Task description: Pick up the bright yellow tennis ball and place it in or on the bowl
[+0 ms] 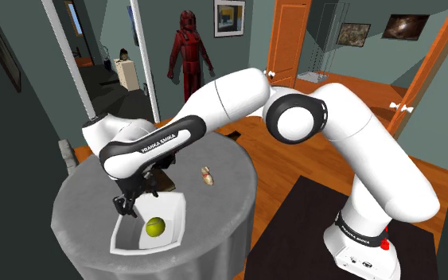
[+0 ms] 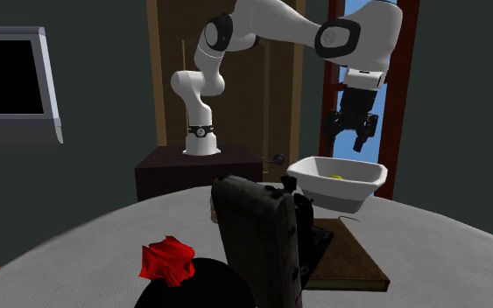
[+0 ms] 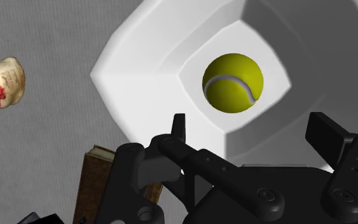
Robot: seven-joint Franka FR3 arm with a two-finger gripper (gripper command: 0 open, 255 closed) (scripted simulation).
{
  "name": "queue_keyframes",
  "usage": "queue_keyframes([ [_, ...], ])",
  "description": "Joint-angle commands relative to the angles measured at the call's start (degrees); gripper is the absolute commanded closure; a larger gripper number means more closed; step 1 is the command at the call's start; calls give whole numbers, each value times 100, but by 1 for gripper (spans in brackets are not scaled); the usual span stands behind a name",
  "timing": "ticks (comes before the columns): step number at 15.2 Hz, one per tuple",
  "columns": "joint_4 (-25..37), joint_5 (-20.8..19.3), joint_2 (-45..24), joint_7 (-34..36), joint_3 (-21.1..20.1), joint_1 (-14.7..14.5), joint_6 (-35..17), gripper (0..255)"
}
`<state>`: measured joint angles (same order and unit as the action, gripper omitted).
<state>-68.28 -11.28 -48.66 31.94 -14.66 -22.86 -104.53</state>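
plainly the yellow tennis ball (image 3: 233,83) lies in the white bowl (image 3: 139,70); end effector (image 3: 252,124) wide, empty, above.

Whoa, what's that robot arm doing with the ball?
The white robot arm is working over a round grey table. The yellow-green tennis ball already sits inside the white angular bowl. The black claw hangs open just above the bowl, holding nothing, so the job looks done.

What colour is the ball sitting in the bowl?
Yellow-green with a curved grey seam. The ball shows best in the wrist view.
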Motion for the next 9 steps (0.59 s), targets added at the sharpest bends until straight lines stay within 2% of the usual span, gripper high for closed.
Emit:
queue_keyframes([
  [1, 298, 18, 19, -18, -11, -36, 317, 0],
  [2, 458, 25, 16, -30, -14, -53, 470, 0],
  [9, 458, 25, 16, -30, -14, -54, 471, 0],
])
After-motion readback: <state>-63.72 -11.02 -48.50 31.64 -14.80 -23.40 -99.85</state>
